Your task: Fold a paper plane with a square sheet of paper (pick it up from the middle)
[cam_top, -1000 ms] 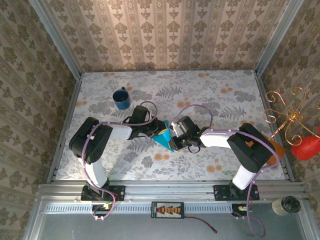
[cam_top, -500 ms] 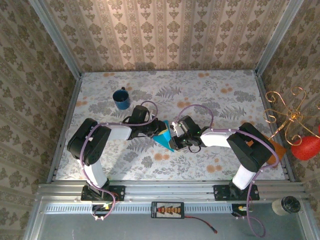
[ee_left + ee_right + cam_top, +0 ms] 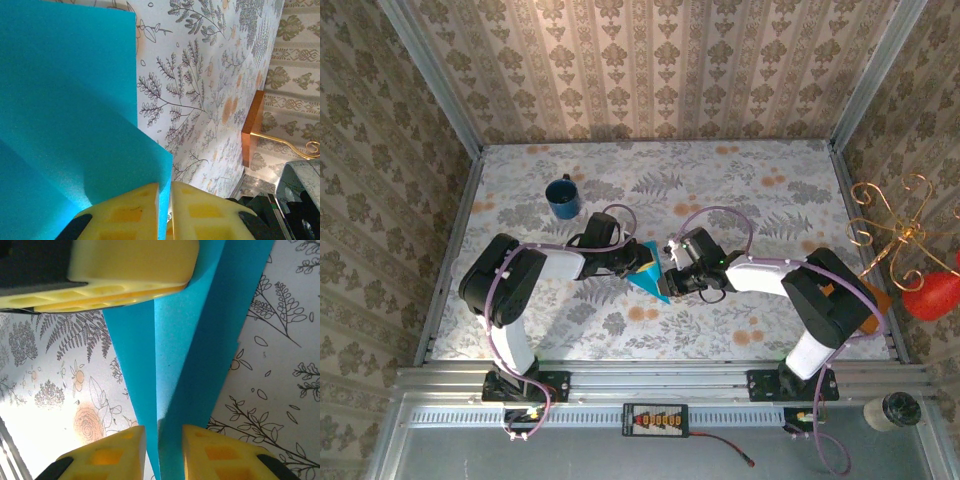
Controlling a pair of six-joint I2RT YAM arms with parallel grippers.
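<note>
The turquoise square sheet of paper (image 3: 649, 272) is folded into a narrow pointed wedge with a centre crease, the shape of the paper plane. It is held above the table's middle. My left gripper (image 3: 634, 262) is shut on its upper left edge, and the paper (image 3: 70, 100) is pinched between the yellow fingers (image 3: 131, 210). My right gripper (image 3: 666, 268) faces it from the right. Its jaws (image 3: 163, 429) stand a little apart with the creased paper (image 3: 200, 330) loose between them. The left gripper's finger (image 3: 130, 270) shows at the top of the right wrist view.
A dark blue mug (image 3: 562, 197) stands at the back left of the floral tabletop (image 3: 740, 200). An orange-brown board (image 3: 880, 300) with a gold wire ornament (image 3: 890, 225) and a red ball (image 3: 932, 295) sits at the right edge. Metal rails frame the table.
The right gripper's jaws have parted slightly around the paper and its wrist has shifted a little to the right. The left gripper keeps its grip in place.
</note>
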